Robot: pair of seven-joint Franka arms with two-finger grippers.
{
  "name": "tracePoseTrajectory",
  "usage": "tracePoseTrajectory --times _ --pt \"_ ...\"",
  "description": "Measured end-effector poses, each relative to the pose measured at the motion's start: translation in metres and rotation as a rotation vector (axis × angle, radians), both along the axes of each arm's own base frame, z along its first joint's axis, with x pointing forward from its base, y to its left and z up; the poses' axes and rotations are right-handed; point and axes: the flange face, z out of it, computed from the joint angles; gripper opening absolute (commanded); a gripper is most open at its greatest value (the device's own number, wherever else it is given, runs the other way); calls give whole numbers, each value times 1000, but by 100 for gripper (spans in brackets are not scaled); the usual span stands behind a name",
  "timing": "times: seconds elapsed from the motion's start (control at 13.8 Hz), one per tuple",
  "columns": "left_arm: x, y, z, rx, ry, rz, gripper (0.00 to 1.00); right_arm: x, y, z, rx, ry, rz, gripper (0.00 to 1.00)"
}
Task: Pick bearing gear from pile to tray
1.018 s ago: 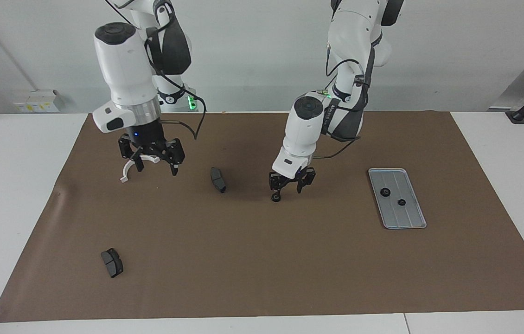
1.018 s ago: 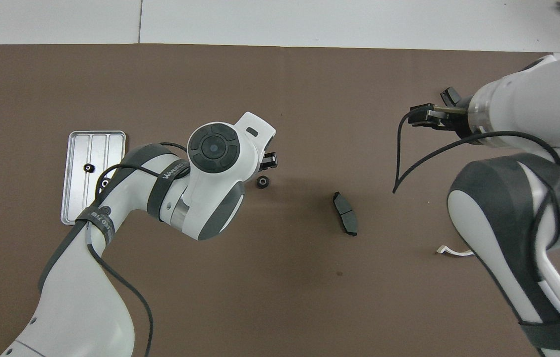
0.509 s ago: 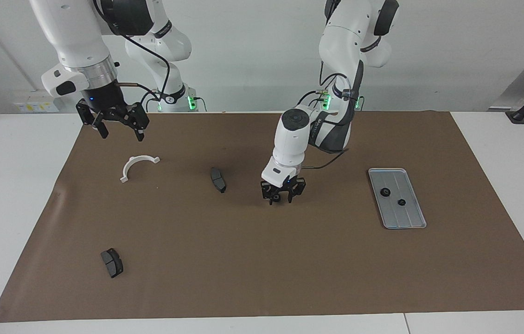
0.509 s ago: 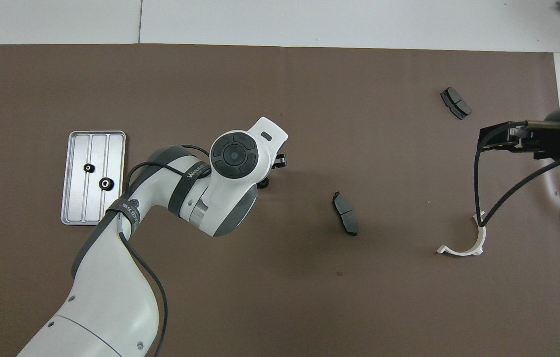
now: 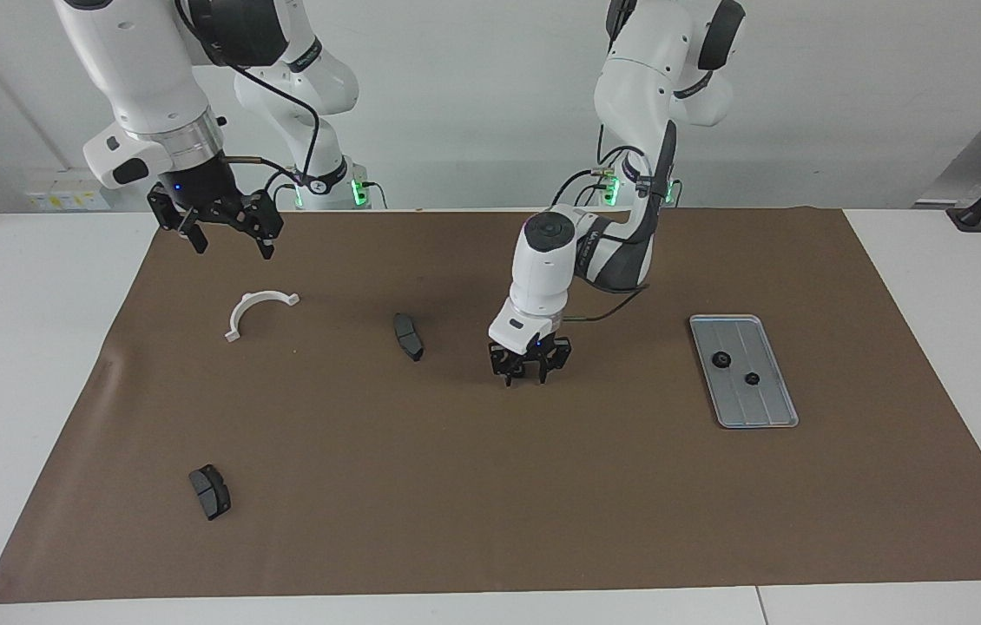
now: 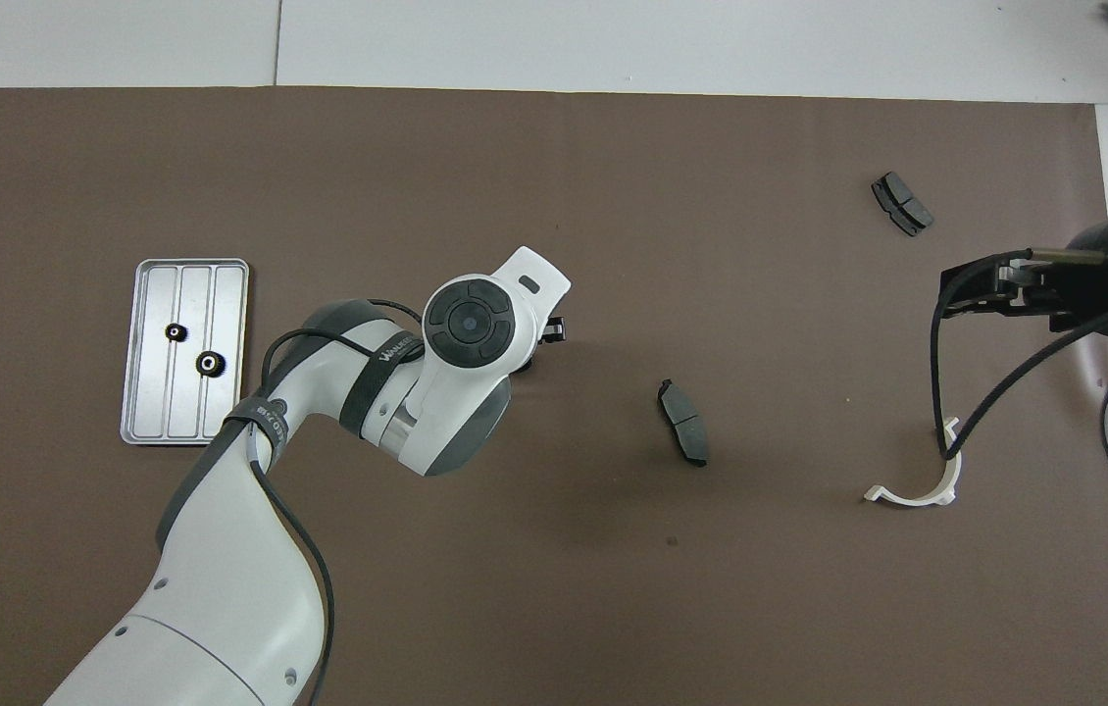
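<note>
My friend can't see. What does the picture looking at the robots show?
The left gripper is down on the brown mat, beside a dark pad. A silver tray holds two black gears. The right gripper hangs open over the mat near a white bracket.

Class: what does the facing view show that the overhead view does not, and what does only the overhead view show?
Facing only: the left gripper down at the mat, and the right gripper raised and open. Overhead only: the left arm's wrist covering its gripper. Both: the tray holding two gears, two dark pads and the white bracket.
</note>
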Motion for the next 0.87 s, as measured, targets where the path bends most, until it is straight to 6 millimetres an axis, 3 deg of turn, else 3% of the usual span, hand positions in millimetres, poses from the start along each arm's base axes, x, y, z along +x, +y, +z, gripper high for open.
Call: tracePoseTrajectory --times 0.87 --pt "-13 -10 -5 7 -1 -32 51 -1 5 -3 -3 7 10 100"
